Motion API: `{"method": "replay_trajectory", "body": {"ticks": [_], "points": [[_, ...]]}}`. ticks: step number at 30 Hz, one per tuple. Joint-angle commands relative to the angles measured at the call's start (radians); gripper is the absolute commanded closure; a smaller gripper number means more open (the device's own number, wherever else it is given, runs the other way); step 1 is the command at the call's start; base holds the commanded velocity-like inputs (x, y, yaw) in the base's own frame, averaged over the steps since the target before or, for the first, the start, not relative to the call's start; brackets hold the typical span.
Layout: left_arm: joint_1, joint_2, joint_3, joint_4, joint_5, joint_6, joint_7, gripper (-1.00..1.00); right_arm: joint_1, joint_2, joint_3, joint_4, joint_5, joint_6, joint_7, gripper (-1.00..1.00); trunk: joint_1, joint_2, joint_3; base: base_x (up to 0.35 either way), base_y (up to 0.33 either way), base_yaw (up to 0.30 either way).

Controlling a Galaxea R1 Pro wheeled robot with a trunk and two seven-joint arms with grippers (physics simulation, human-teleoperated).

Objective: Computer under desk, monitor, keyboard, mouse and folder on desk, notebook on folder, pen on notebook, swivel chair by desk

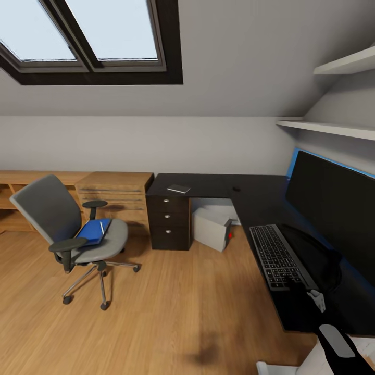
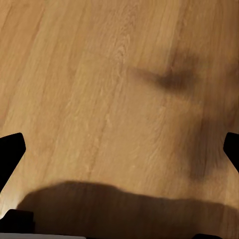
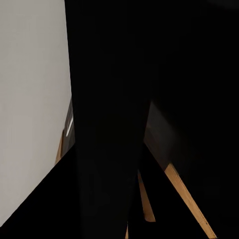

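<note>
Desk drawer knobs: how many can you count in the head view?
3, in a vertical row down the drawers of the desk: top knob, middle knob, bottom knob.

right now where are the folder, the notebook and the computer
folder (image 1: 92,232), head view, middle of its blue cover, on the chair seat
notebook (image 1: 178,188), head view, middle of its cover, on the desk
computer (image 1: 211,229), head view, its light grey side panel, under the desk

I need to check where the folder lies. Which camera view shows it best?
The head view: the blue folder lies flat on the swivel chair seat, a pen on it. The left wrist view gives wooden floor; the right wrist view gives dark surfaces and wall, no folder.
</note>
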State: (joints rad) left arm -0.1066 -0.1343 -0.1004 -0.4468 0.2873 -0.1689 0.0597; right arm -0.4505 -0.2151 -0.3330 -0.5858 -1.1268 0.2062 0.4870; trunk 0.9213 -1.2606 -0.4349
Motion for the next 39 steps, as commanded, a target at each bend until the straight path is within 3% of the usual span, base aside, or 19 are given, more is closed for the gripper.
{"method": "replay_trajectory", "body": {"ticks": [1, 39], "points": [[-0.001, 0.001, -0.008, 0.001, 0.009, -0.004, 0.006, -1.0, 0.0, 0.0, 0.003, 0.022, 0.009, 0.007, 0.002, 1.0, 0.0, 0.0, -0.001, 0.061, 0.04, 0.0], [-0.001, 0.001, -0.008, 0.002, 0.009, -0.004, 0.006, -1.0, 0.0, -0.001, 0.022, 0.021, 0.016, 0.004, 0.002, 1.0, 0.0, 0.0, -0.001, 0.006, -0.014, 0.0]]}}
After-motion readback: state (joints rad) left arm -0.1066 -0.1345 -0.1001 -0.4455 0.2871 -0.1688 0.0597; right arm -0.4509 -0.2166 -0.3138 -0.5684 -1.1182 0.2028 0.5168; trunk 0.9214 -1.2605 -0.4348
